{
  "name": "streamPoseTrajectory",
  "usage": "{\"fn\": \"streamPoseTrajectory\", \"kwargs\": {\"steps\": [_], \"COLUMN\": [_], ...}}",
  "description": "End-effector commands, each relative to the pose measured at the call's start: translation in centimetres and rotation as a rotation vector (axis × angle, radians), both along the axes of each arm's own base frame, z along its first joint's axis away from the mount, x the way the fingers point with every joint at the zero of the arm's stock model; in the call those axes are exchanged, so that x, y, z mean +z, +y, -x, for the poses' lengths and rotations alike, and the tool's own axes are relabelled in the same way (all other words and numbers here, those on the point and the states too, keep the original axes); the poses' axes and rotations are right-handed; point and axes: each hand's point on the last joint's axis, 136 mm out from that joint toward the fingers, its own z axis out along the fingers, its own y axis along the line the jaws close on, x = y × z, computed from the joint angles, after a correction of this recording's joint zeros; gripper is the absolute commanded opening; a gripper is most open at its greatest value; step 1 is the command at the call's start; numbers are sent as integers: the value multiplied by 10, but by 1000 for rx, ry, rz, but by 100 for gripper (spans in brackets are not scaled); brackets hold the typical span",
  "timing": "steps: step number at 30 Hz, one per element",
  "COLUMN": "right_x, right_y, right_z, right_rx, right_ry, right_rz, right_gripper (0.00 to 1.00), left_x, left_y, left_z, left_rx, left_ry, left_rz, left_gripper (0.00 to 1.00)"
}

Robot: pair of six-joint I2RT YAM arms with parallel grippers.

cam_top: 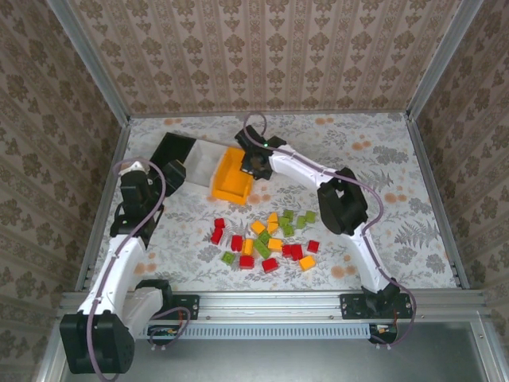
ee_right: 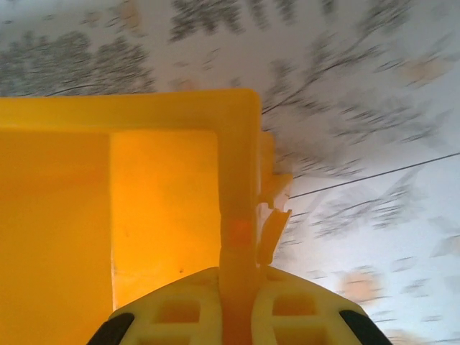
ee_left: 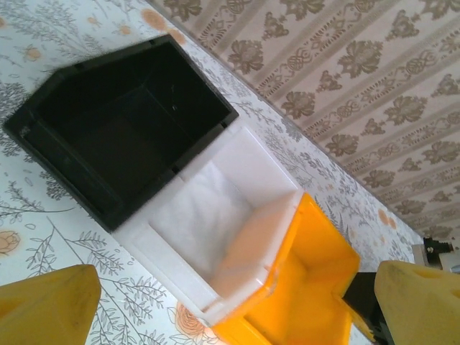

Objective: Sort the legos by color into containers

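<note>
1. Evidently the right gripper (cam_top: 254,164) is not after a brick. Its jaws are clamped on the right-hand wall of the orange bin (cam_top: 231,181), pinching the thin plastic between them. I judge the bin is held this way so it can be repositioned, probably nearer the bricks, before any sorting.
2. The left gripper (cam_top: 173,175) hovers just beside the black bin (cam_top: 176,147), jaws spread wide with nothing in them. It is moving but not engaged.
3. The three containers stand in a row at the far left-centre of the table (cam_top: 374,159): black, then the white bin (cam_top: 205,159), then orange, each touching the next. The orange one sits skewed against the white. Whether it is lifted off the table I cannot tell.
4. The legos (cam_top: 266,239) lie loose on the table in a mixed cluster of red, green and yellow-orange. They are near the orange bin but apart from it, between the two arms. No brick shows in any bin, so sorting looks unstarted.
5. The right wrist view adds the grip itself, which the overhead view hides. The bin wall runs straight down between the fingers (ee_right: 180,309), close to a corner, with a small lug on its outer face.
6. The left wrist view adds the bare insides of the black and white bins, framed by two widely separated yellow fingertips (ee_left: 43,305). The bricks' position comes from the overhead view.
</note>
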Motion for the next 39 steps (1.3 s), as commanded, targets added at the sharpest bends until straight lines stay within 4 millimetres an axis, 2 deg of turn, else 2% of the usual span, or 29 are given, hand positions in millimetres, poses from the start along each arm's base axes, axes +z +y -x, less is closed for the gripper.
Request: {"fn": "streamPoseTrajectory", "kwargs": {"steps": [1,6,12,17,29,30,33,34,36,39], "right_x": [26,38,33,26,2,2,5,8,17,33], "right_y": [-62,-120,-161,-178,-183,-184,-186,-187,-187,-186], "right_z": [7,15,28,32,28,29,29,28,27,32], "right_rx": [100,222,337,373,313,307,298,292,279,253], "right_ry": [19,56,97,127,141,138,131,126,102,67], "right_rz": [146,167,139,84,73,78,86,90,92,99], "right_gripper": [0,0,0,0,0,5,42,49,56,61], "left_x": [19,19,13,8,-8,-9,-11,-12,-11,-6], "left_y": [-9,-27,-51,-66,-74,-74,-76,-77,-78,-83], "left_z": [-1,4,8,10,14,14,15,15,15,17], "left_rx": [-44,-110,-185,-237,-258,-261,-268,-268,-274,-291], "left_ry": [-27,-20,-3,31,74,77,82,83,81,68], "left_rz": [-62,-82,-88,-106,-118,-120,-125,-126,-128,-133], "left_gripper": [100,100,100,100,100,100,100,100,100,100]}}
